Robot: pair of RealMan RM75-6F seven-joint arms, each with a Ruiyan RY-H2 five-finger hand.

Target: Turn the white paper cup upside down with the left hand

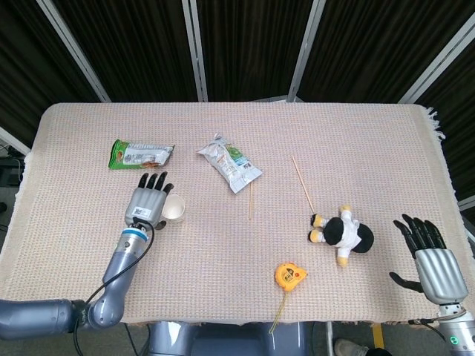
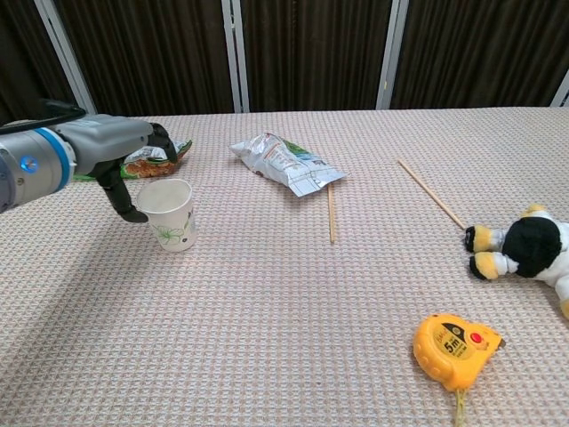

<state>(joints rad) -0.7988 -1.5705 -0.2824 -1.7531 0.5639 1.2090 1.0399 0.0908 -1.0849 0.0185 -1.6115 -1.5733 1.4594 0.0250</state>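
Observation:
The white paper cup [image 1: 174, 208] [image 2: 169, 213] stands upright, mouth up, left of the table's middle. My left hand [image 1: 148, 200] [image 2: 124, 151] hovers right beside its left side, fingers spread and holding nothing; the thumb hangs down close to the cup's rim, and I cannot tell whether it touches. My right hand [image 1: 432, 256] hovers at the table's near right edge with fingers apart and empty; the chest view does not show it.
A green snack packet [image 1: 140, 154] lies behind the cup, a silver one [image 1: 229, 163] to its right. Two thin wooden sticks [image 1: 302, 183] [image 1: 251, 199], a plush toy [image 1: 343, 233] and a yellow tape measure [image 1: 289, 275] lie across the right half.

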